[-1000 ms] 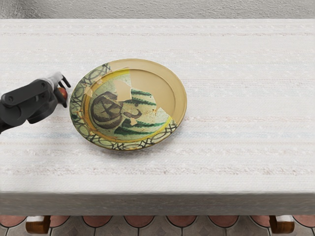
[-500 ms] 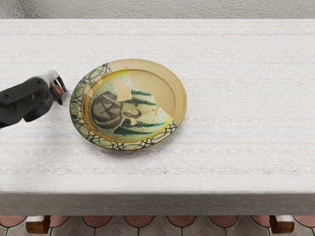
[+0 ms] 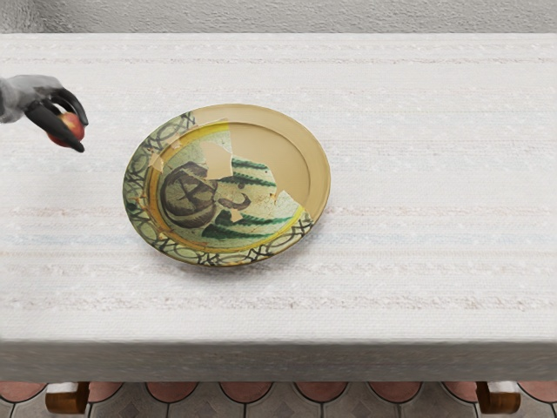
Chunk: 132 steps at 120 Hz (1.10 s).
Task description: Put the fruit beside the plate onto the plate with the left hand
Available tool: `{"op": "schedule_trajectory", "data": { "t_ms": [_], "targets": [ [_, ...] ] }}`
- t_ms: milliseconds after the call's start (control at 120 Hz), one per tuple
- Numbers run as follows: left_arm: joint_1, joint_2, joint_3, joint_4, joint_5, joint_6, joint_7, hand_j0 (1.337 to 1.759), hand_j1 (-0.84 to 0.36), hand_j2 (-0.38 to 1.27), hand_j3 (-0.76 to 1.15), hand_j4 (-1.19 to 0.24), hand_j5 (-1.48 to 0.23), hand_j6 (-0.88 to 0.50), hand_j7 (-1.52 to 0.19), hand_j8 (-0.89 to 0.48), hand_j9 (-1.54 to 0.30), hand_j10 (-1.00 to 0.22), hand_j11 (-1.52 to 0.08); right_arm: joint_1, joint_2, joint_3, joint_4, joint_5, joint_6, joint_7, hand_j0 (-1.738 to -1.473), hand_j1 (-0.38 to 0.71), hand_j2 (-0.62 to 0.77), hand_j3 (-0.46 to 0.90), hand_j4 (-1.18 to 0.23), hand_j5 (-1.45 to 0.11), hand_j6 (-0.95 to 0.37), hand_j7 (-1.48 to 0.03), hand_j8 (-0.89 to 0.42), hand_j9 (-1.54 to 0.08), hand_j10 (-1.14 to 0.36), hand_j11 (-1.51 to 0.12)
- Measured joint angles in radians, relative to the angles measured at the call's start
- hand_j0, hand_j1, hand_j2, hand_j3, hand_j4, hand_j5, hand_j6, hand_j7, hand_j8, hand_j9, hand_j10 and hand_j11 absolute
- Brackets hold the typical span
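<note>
Fruit (image 3: 71, 127), small, round, red-orange, gripped by left hand (image 3: 54, 113), beside plate (image 3: 315, 165)

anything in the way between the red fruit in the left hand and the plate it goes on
Nothing visible. The left hand holds the small red fruit off to the left of the round yellow plate with green patterning; only a bare strip of white tablecloth lies between them.
</note>
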Motion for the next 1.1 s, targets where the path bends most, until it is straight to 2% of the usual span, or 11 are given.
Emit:
{"op": "schedule_trajectory", "data": {
  "t_ms": [192,383,450,533,800,883,1100],
  "targets": [
    [-0.069,0.024,0.000,-0.115,-0.154,-0.078,0.015,1.639,-0.37,0.27,0.01,-0.87,-1.12,-0.40,-1.13,-0.31,-1.17,-0.55,-1.22,0.000,0.000,0.000,0.000,0.000,0.000,0.000,-1.658,-0.31,-0.01,0.00,-0.03,-0.05,-0.03,-0.05,-0.03,-0.05,-0.03,-0.05],
    [-0.096,0.001,0.002,-0.170,-0.225,-0.090,0.021,1.640,-0.38,0.29,0.00,-0.87,-1.13,-0.39,-1.13,-0.31,-1.17,-0.54,-1.22,0.000,0.000,0.000,0.000,0.000,0.000,0.000,-1.658,-0.31,-0.01,0.00,-0.03,-0.05,-0.03,-0.05,-0.03,-0.05,-0.03,-0.05],
    [-0.098,-0.035,0.001,-0.183,-0.242,-0.090,0.022,1.640,-0.38,0.28,0.00,-0.87,-1.12,-0.39,-1.13,-0.31,-1.17,-0.54,-1.22,0.000,0.000,0.000,0.000,0.000,0.000,0.000,-1.658,-0.31,-0.01,0.00,-0.03,-0.05,-0.03,-0.05,-0.03,-0.05,-0.03,-0.05],
    [-0.102,-0.080,0.002,-0.191,-0.260,-0.087,0.023,1.641,-0.39,0.31,0.00,-0.87,-1.13,-0.38,-1.13,-0.30,-1.17,-0.54,-1.22,0.001,0.000,0.000,0.000,0.000,0.000,0.000,-1.658,-0.31,-0.01,0.00,-0.03,-0.05,-0.03,-0.05,-0.03,-0.05,-0.03,-0.05],
    [-0.102,-0.221,0.002,-0.188,-0.274,-0.057,0.032,1.641,-0.38,0.29,0.00,-0.87,-1.13,-0.39,-1.13,-0.31,-1.17,-0.54,-1.22,0.001,0.000,0.000,-0.001,0.000,0.000,0.000,-1.658,-0.31,-0.01,0.00,-0.03,-0.05,-0.03,-0.05,-0.03,-0.05,-0.03,-0.05],
    [-0.107,-0.268,0.016,-0.178,-0.263,-0.017,0.035,1.641,-0.39,0.33,0.00,-0.87,-1.13,-0.38,-1.13,-0.30,-1.17,-0.54,-1.22,0.001,0.000,0.000,-0.001,0.000,0.000,0.000,-1.658,-0.31,-0.01,0.00,-0.03,-0.05,-0.03,-0.05,-0.03,-0.05,-0.03,-0.05],
    [-0.125,-0.339,0.084,-0.151,-0.189,0.122,0.041,1.642,-0.38,0.28,0.00,-0.84,-1.08,-0.40,-1.09,-0.31,-1.13,-0.54,-1.18,0.002,0.000,0.000,-0.001,0.000,0.000,0.000,-1.658,-0.31,-0.01,0.00,-0.03,-0.05,-0.04,-0.05,-0.03,-0.05,-0.03,-0.05]
  ]
}}
